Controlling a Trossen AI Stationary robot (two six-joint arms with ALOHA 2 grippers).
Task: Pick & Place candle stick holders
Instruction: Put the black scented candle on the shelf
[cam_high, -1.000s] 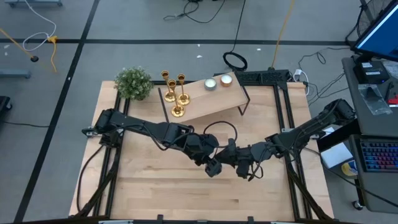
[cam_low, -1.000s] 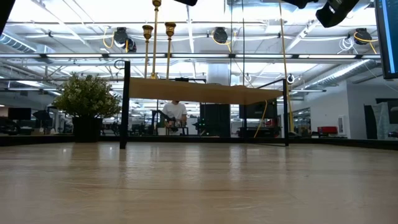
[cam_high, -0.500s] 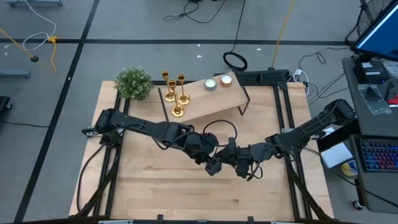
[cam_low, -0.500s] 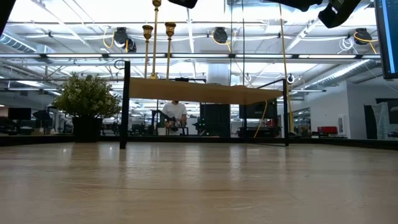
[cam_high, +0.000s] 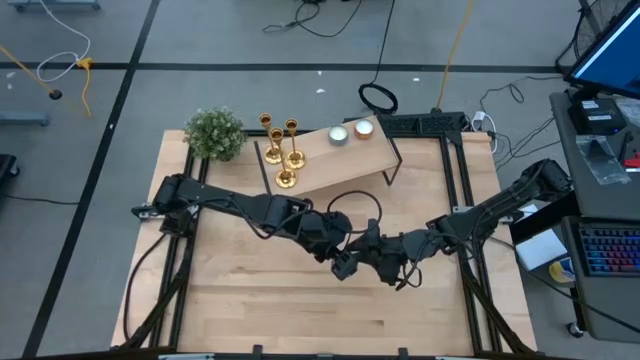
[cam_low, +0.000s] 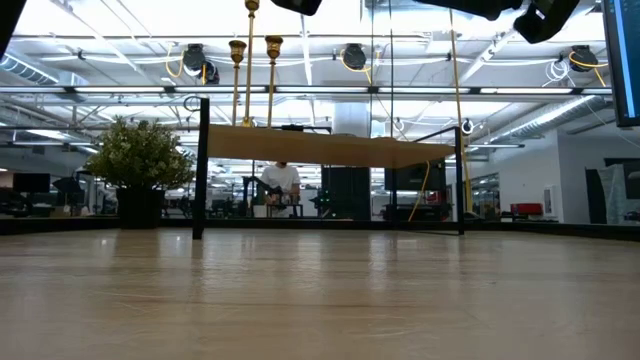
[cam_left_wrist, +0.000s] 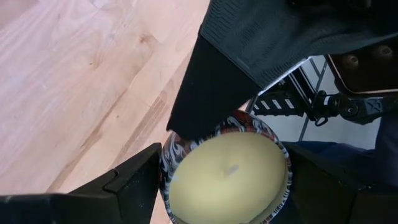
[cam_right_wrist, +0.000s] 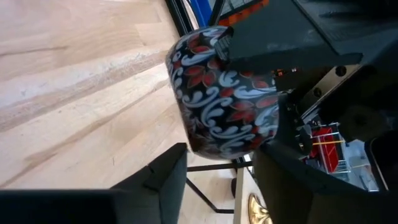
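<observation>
The left gripper (cam_left_wrist: 217, 186) clasps a patterned candle cup (cam_left_wrist: 227, 171) with pale yellow wax between its fingers, above the table (cam_high: 250, 300) middle. The right gripper (cam_right_wrist: 217, 168) sits just beside it, its fingers parted around the same cup (cam_right_wrist: 227, 93). The three candle stick holders (cam_high: 282, 152) stand well beyond both grippers, on the raised shelf (cam_high: 350, 160)

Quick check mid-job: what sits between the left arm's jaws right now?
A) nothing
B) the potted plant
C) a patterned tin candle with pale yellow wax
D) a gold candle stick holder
C: the left wrist view shows the left gripper around a patterned tin candle with pale wax, while the three gold candle stick holders stand on the raised shelf.
</observation>
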